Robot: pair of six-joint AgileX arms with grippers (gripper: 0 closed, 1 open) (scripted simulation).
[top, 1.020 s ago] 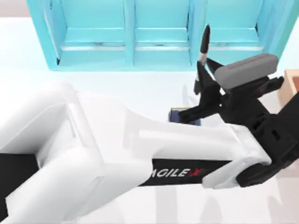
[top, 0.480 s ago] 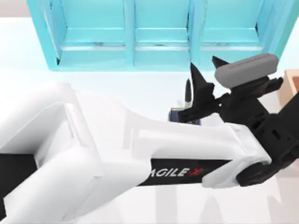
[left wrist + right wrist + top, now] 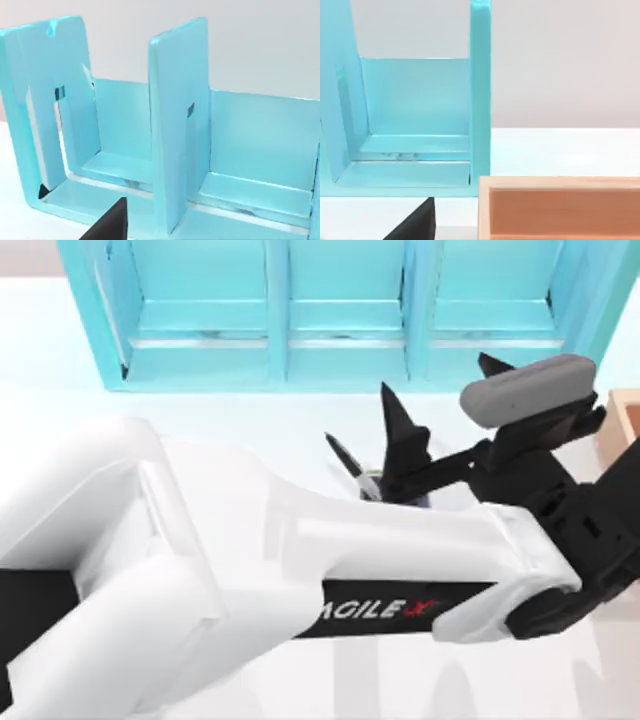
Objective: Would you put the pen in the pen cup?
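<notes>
The pen (image 3: pixel 346 456) leans to the left, black end up, free of any fingers. Its lower end drops toward the pen cup (image 3: pixel 420 502), a blue-purple cup almost wholly covered by my left arm. Whether the pen's foot rests inside the cup is hidden. My left gripper (image 3: pixel 433 372) hangs above and just right of the pen, with its fingers (image 3: pixel 398 425) spread wide and nothing between them. One dark left finger (image 3: pixel 107 226) shows in the left wrist view. A dark finger (image 3: pixel 415 225) of my right gripper shows in the right wrist view.
A large turquoise shelf unit (image 3: pixel 330 310) spans the back of the table and fills much of both wrist views (image 3: pixel 175 125) (image 3: pixel 415 110). An orange-brown wooden box (image 3: pixel 625 415) (image 3: pixel 560 207) sits at the right edge. My left arm's white body (image 3: pixel 200 570) covers the table's front.
The left gripper has let go of the pen and opened wide. The pen dropped from upright between the fingers and now leans left at the cup.
</notes>
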